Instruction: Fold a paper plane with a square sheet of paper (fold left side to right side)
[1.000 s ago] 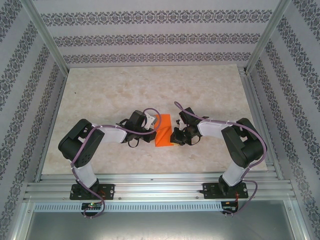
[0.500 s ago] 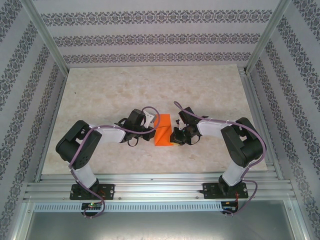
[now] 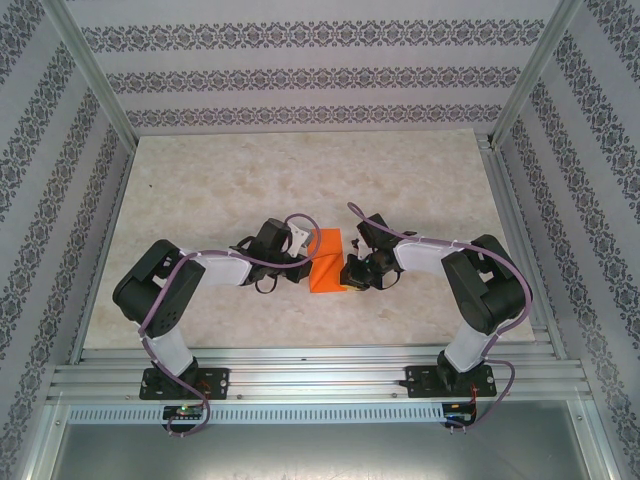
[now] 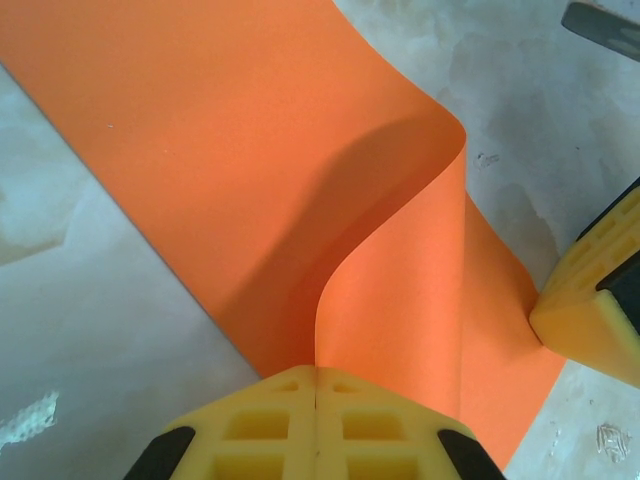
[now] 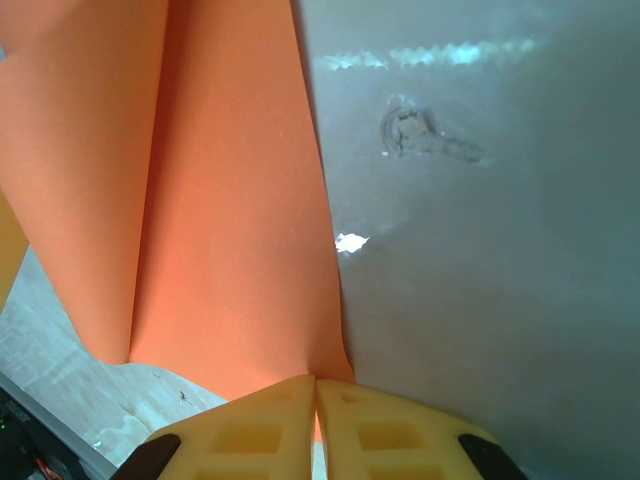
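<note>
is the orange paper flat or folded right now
Bent over, not creased: the orange paper curls softly into the shut left gripper; the right gripper is at another edge.

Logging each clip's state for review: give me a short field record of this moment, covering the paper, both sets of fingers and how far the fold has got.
paper: square sheet of paper, orange, on the table between the two arms
shape: one side lifted and bent over in a soft curve, not pressed flat
left fingers: shut on the sheet's edge
right fingers: slightly open at the sheet's other side
fold: no sharp crease visible; no plane shape yet
</note>
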Available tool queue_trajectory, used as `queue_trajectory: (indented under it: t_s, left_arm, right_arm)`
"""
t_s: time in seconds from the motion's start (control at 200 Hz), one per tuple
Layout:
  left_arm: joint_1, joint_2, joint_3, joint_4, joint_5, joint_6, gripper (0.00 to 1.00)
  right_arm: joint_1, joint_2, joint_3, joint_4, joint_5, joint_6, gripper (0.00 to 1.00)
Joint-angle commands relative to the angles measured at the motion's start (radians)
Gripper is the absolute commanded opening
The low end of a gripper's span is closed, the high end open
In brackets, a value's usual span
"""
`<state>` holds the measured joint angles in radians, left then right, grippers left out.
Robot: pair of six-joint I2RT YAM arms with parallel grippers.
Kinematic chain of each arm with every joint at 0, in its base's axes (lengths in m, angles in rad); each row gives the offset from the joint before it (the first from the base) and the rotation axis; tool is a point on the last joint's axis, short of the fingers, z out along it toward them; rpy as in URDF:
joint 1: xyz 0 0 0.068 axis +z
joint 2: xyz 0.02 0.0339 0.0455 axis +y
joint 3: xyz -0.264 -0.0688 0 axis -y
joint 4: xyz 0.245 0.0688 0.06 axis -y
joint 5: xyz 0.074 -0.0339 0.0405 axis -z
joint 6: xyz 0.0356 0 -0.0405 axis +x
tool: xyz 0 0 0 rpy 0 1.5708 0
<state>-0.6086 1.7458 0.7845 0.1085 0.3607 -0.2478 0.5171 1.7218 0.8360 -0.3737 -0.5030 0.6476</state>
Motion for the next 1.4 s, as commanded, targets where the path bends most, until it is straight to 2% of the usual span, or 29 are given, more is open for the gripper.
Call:
queue_trajectory:
  t_s: [0.0, 0.325, 0.405, 0.669, 0.779, 0.944, 1.114, 1.399]
  left_arm:
    - [0.013, 0.023, -0.005, 0.026, 0.009, 0.004, 0.01]
    - [0.012, 0.038, -0.008, 0.022, -0.002, 0.005, 0.01]
    - [0.013, 0.044, -0.008, 0.024, -0.004, 0.003, 0.01]
    - [0.01, 0.052, -0.021, 0.029, -0.004, 0.003, 0.01]
    - [0.007, 0.052, -0.023, 0.03, -0.006, 0.004, 0.01]
    - [0.005, 0.053, -0.023, 0.029, -0.011, 0.004, 0.01]
    - [0.002, 0.054, -0.023, 0.03, -0.011, 0.005, 0.01]
    - [0.001, 0.055, -0.021, 0.027, -0.014, 0.007, 0.01]
  right_arm:
    - [0.017, 0.052, -0.017, -0.045, 0.065, -0.025, 0.12]
    - [0.018, 0.049, -0.014, -0.042, 0.062, -0.025, 0.12]
    - [0.018, 0.038, -0.008, -0.042, 0.062, -0.026, 0.15]
    - [0.006, -0.078, 0.065, -0.076, 0.068, -0.02, 0.21]
    - [0.006, -0.101, 0.083, -0.048, 0.061, 0.008, 0.17]
    - [0.019, -0.062, 0.075, 0.12, -0.012, 0.107, 0.09]
    - [0.047, -0.004, 0.092, 0.205, -0.037, 0.153, 0.08]
    - [0.067, 0.057, 0.105, 0.225, -0.028, 0.156, 0.08]
